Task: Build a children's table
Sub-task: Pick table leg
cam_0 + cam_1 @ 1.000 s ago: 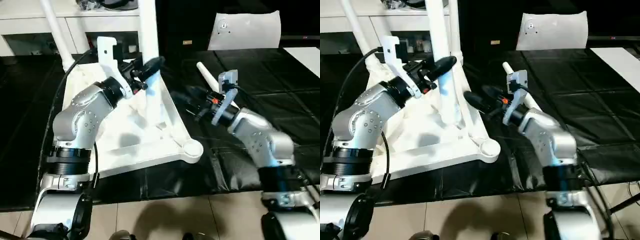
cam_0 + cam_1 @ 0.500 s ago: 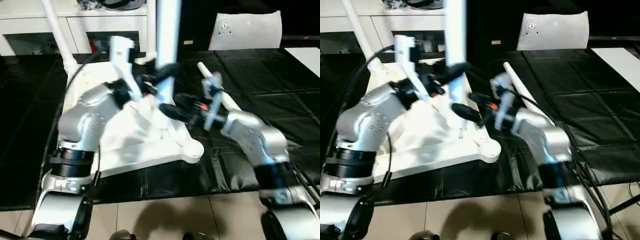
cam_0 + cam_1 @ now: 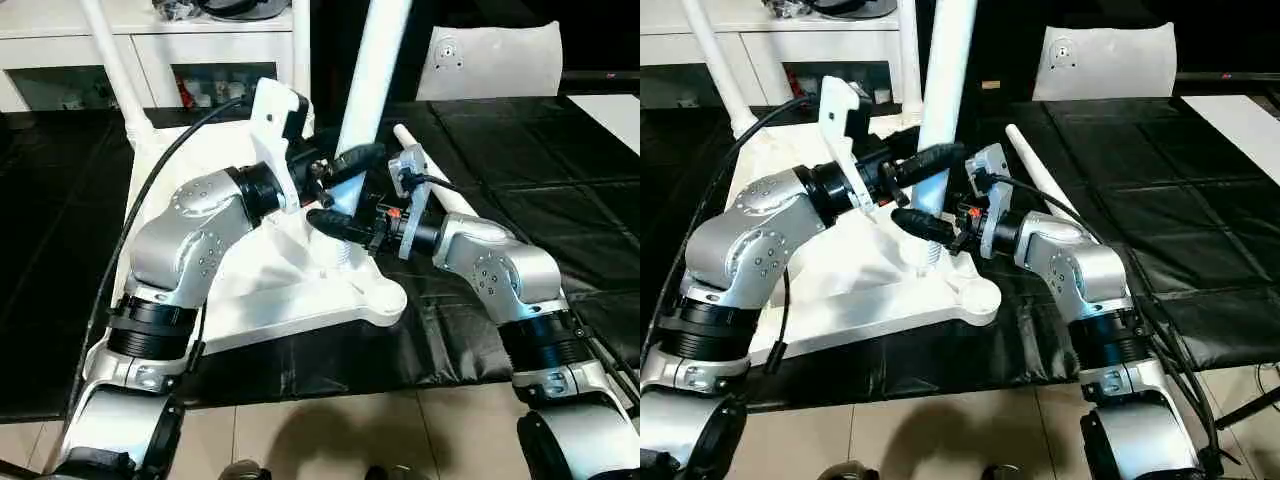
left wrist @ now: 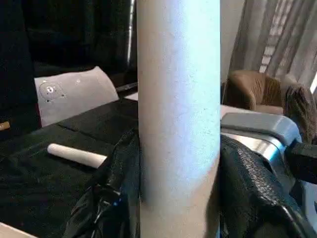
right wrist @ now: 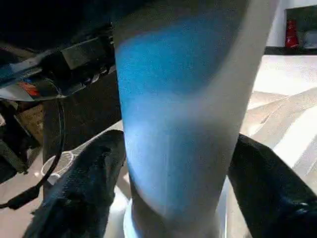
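I have the white tabletop (image 3: pixel 265 290) lying upside down on the black-covered bench (image 3: pixel 560 215), its ribbed underside up and one round corner socket (image 3: pixel 385 297) at the near right corner. A white tapered leg (image 3: pixel 372 75) stands up from the tabletop's right side, leaning slightly, its foot down among the ribs just behind that near socket. My left gripper (image 3: pixel 340 165) is clamped on this leg: in the left wrist view the leg fills the gap and both black fingers (image 4: pixel 116 193) press against its sides. My right gripper (image 3: pixel 930 228) sits lower on the same leg, near its base. In the right wrist view its fingers (image 5: pixel 84 198) flank the leg on both sides, close to the surface, but I cannot tell whether they are actually pressing it or standing just off it.

Another leg (image 3: pixel 115 70) already stands at the tabletop's far left corner, and a further one (image 3: pixel 908 50) rises behind the one I hold. A fourth leg (image 3: pixel 440 180) lies flat on the bench to the right of the tabletop, running away behind my right wrist. Beyond it, a flat white sheet (image 3: pixel 495 60) with a small round mark leans upright at the bench's far edge. White cabinets (image 3: pixel 150 50) stand behind on the left.
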